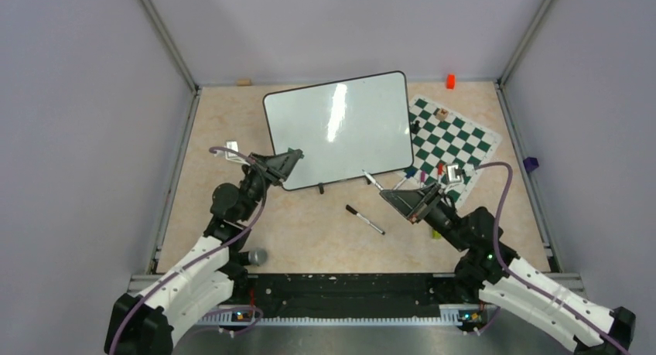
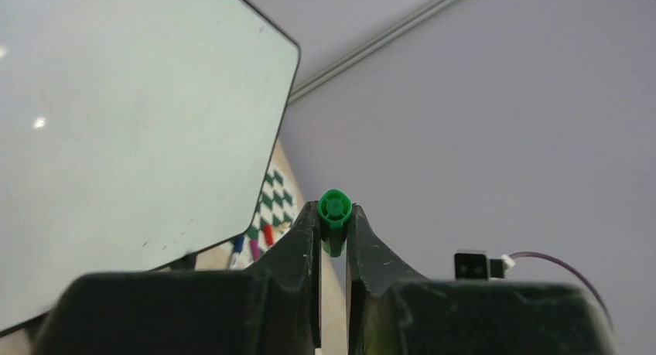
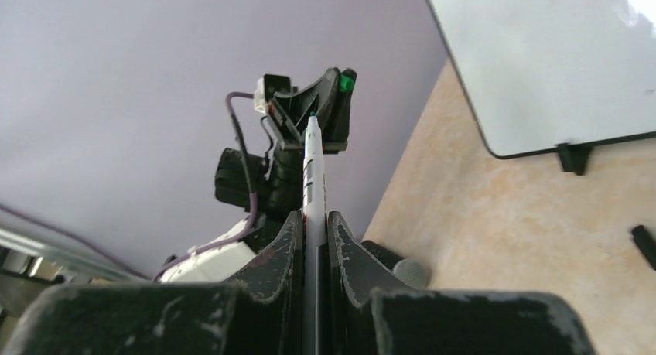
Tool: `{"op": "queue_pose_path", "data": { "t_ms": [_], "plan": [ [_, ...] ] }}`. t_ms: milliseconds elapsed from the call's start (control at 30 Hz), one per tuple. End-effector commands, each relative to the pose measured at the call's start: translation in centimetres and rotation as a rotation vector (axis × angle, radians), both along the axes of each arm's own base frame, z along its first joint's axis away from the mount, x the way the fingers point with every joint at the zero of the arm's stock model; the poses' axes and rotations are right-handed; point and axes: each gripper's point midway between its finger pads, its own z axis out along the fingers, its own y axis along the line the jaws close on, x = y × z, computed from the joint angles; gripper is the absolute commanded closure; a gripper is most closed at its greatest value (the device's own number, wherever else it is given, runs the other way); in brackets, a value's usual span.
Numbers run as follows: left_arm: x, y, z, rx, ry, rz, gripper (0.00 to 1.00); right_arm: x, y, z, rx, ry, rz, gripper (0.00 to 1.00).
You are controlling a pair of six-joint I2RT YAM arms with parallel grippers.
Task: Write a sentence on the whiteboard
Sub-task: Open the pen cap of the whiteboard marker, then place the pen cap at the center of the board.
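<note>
Starting at the left: pinches a green cap (image 2: 334, 210) in the left gripper (image 1: 293, 155), jaws closed hard on it, round end poking past the fingertips. Hovers just beside the near left corner of the whiteboard (image 1: 340, 127), with the board ahead and to the right of that hand. Looks wholly blank across the glossy white face: thin black frame, rounded corners, a small black foot at the near edge, glare streaks in the middle, no sentence on it yet.

Further right, on the arms' side of that near edge, finds a black pen (image 1: 364, 220) lying loose on the table, between the two hands and touched by neither.

Then grips an uncapped marker (image 3: 312, 165) in the right gripper (image 3: 313, 220), jaws shut on the white barrel, teal tip out in front. Points the marker's long axis ahead and leftward from that hand, more at the left gripper than at the board. Places the board off to the right of the marker's line, near edge close to the tip from overhead, no contact visible. Cannot tell the tip's height over the surface.

Judging by that: falls to the right hand to write, after swinging the tip rightward over the face and tilting it down.

Past the right hand, shows a green-and-white chess mat (image 1: 456, 138) just beside the board's right edge.
</note>
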Motion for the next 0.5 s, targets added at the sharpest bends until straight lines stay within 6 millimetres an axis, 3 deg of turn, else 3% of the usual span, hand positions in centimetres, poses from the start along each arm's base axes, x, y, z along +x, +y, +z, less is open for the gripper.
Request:
{"op": "queue_pose_path", "data": {
  "t_ms": [0,233,467],
  "plan": [
    [0.6,0.4,-5.2,0.27,0.125,0.042,1.0,1.6,-2.9,-2.6,-0.142,0.089,-0.173,1.0],
    [-0.5,6.3,-15.5,0.68,0.423,0.237,1.0,3.3,-5.9,-5.8,-0.571,0.177,-0.32,1.0],
    [-2.4,7.5,-20.0,0.788,0.539,0.213,1.0,4.5,-6.1,-9.2,-0.933,0.291,-0.314,1.0]
  ]
}}
